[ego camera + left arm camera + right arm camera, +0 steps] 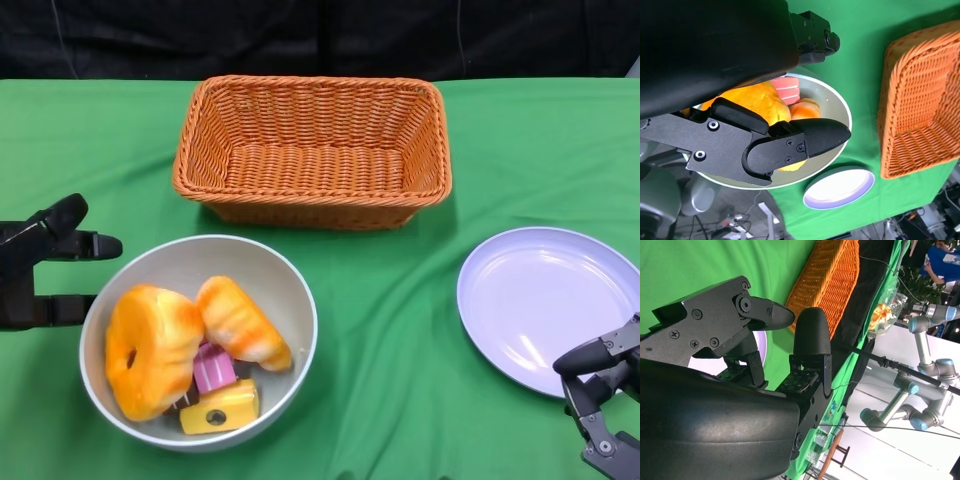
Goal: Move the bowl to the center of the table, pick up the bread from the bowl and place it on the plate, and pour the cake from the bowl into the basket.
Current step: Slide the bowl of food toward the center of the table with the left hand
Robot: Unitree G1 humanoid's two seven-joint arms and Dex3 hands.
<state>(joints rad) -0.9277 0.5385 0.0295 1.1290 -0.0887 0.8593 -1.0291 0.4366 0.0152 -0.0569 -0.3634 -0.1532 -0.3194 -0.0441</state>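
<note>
My left hand (45,262): fingers apart, holding nothing, just beside the round grey bowl (285,280).
My right hand (603,392): fingers nearly closed, empty, at the lilac round plate (540,300).
Bowl: 2 orange breads (150,350), pink-and-yellow cake pieces (215,385).
Orange wicker basket (312,150): behind bowl.

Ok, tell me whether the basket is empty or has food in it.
Empty: the basket shows only bare wicker inside; the food all sits in the bowl.
</note>
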